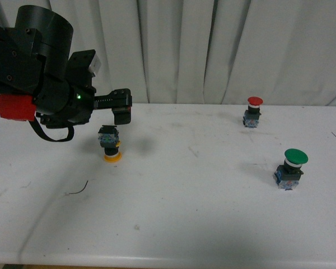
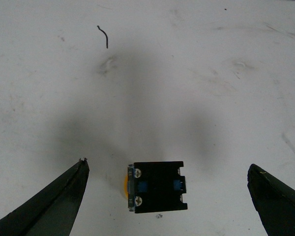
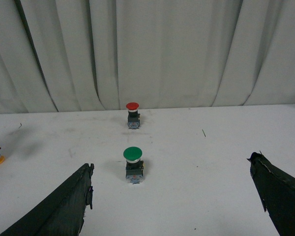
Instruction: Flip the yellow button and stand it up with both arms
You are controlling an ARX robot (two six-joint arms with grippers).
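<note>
1. Left gripper (image 2: 167, 167) is spread wide and holding nothing. It hangs right above the yellow button (image 2: 157, 187), pointing down at it, with no contact
2. The button sits on the left side of the table (image 1: 201, 224), a bit toward the far edge. It's standing upside down: yellow cap flat on the table, black-and-blue block on top. So its long axis is vertical, well out of line with the way the gripper points
3. On the left wrist cam the block sits in the gap between the jaws, not quite centred, with clear table either side
4. Right gripper (image 3: 172, 162) is spread and empty too, well off to the right and not in the front view. It's facing the green button (image 3: 132, 164) and the red button (image 3: 132, 114), and only catches the yellow one at the very edge of its view
5. My guess: the left arm is way nearer, so it makes the grab. It'd drop straight down and close on the block's sides, and the right arm would have to come a long way left to help with the flip
</note>
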